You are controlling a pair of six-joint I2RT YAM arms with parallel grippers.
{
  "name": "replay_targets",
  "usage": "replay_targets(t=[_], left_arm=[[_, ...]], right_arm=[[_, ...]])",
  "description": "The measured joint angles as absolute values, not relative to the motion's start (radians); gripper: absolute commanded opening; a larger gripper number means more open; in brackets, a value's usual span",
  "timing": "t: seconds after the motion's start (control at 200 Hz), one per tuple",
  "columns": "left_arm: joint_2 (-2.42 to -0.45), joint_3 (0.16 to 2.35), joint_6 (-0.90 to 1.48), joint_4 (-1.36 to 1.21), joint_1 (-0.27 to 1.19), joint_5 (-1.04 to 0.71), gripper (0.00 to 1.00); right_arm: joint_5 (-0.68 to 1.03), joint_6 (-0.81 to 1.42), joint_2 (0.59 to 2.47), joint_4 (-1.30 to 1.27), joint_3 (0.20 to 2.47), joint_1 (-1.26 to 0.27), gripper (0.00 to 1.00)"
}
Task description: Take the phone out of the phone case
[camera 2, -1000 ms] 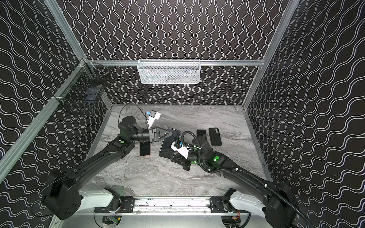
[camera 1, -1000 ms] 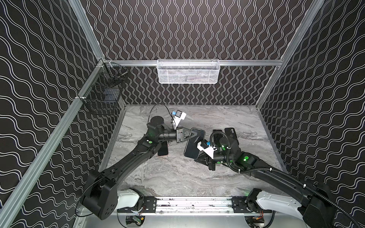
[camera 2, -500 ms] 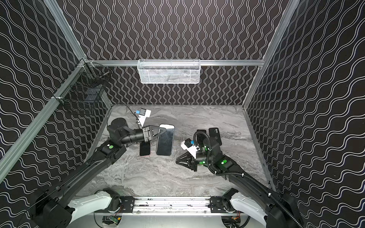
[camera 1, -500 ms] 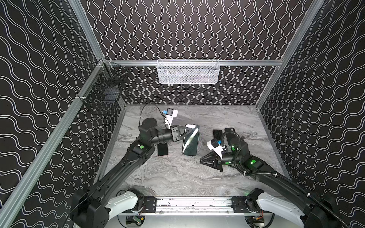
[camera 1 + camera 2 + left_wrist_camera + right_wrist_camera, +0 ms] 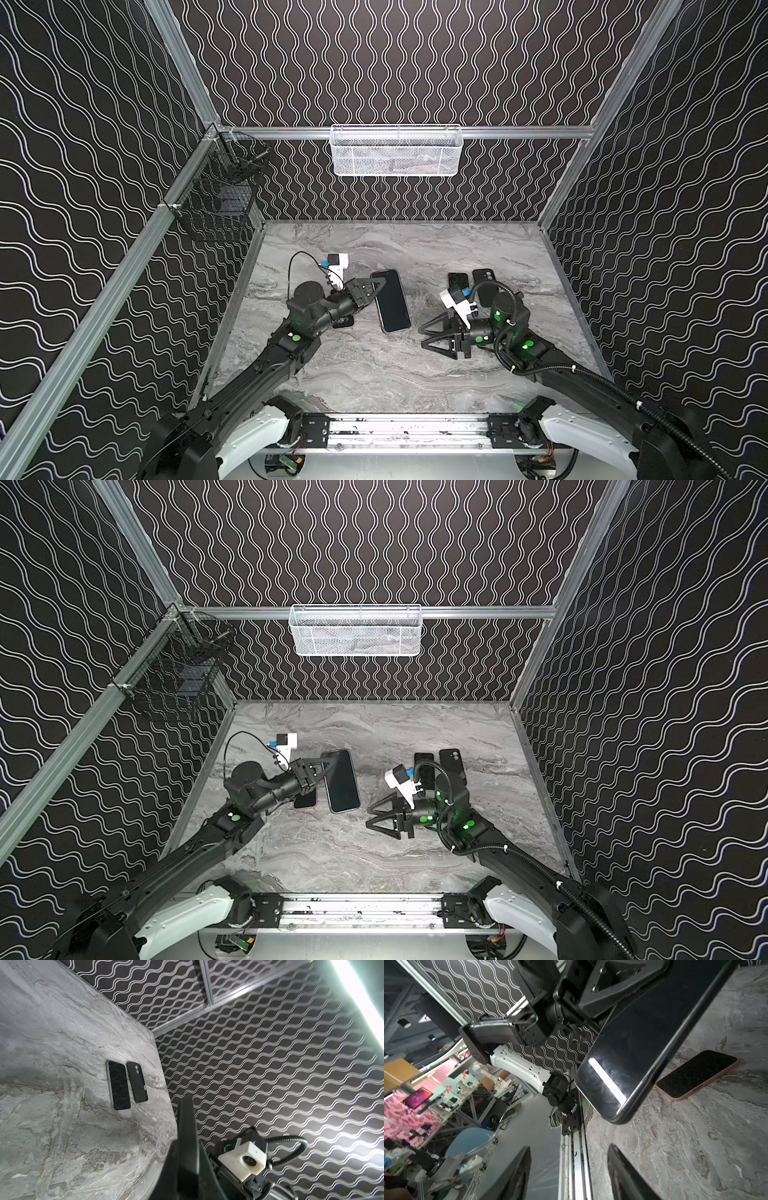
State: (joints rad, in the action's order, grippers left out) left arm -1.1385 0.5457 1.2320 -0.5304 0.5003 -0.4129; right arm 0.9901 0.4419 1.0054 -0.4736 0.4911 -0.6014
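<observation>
Our left gripper (image 5: 376, 286) pinches the phone (image 5: 392, 305) by its left edge, off the table (image 5: 374, 374), long axis running front to back, while our right gripper (image 5: 422, 338), spread and empty, faces its near end from the right; whether a case is on it we cannot tell.

Both top views: high at the front, facing down and back, whole counter (image 5: 415, 374) covered, almost identical. Left wrist view: low, skimming the counter toward the right wall (image 5: 270, 1064); small dark phone (image 5: 118, 1085) also seen from above. Right wrist view: very near the large phone (image 5: 643, 1032), facing the left arm.
</observation>
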Motion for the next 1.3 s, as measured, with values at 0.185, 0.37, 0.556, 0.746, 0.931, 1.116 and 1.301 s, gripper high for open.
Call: replay_targets(t=[0.185,0.37,0.556,0.746,0.931,1.116,1.301], left_arm=[[-1.175,0.442,1.37,-0.728,0.5,-0.332,0.0],[-1.24,0.398,1.461,-0.882,0.505,-0.295,0.0],[-1.275,0.398,1.504,-0.973,0.517,-0.287,0.0],[-1.277,0.394,1.519,-1.007,0.525,-0.277,0.0],[-1.27,0.392,1.523,-1.013,0.531,-0.274,0.0],[-1.261,0.39,1.538,-1.023,0.541,-0.274,0.0],[-1.234,0.382,1.541,-1.022,0.549,-0.271,0.0]], right_arm=[[0.881,0.579,0.991,-0.593,0.42,-0.603,0.99],[0.819,0.671,1.05,-0.712,0.397,-0.646,0.99],[0.773,0.716,1.14,-0.818,0.397,-0.682,0.99],[0.757,0.759,1.215,-0.922,0.393,-0.687,0.99],[0.745,0.779,1.253,-0.978,0.392,-0.687,0.99],[0.742,0.787,1.28,-0.994,0.394,-0.688,0.99],[0.743,0.793,1.299,-1.023,0.4,-0.687,0.99]])
